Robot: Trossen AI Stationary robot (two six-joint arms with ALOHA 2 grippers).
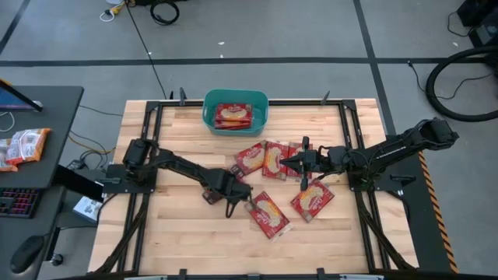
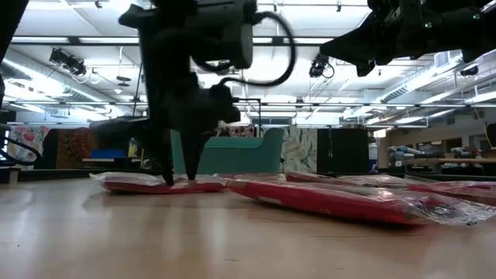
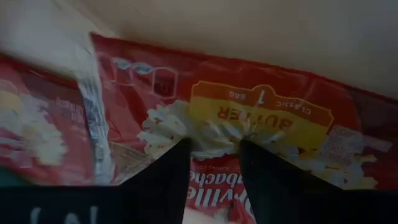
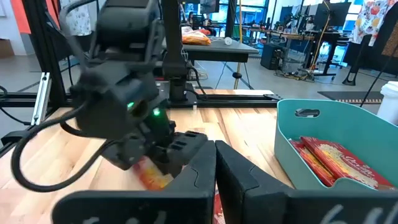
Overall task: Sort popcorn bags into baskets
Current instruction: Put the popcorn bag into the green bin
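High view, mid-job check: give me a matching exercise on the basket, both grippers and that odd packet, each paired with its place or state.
Things:
1. teal basket
2. left gripper
3. right gripper
4. orange-and-white packet

Places or states:
A. jaws open, down on a red popcorn bag
B. on the dark side desk, off the table
C. at the table's far edge, red bags inside
D. jaws shut, raised over the loose bags

Pairs: 1-C, 2-A, 3-D, 4-B
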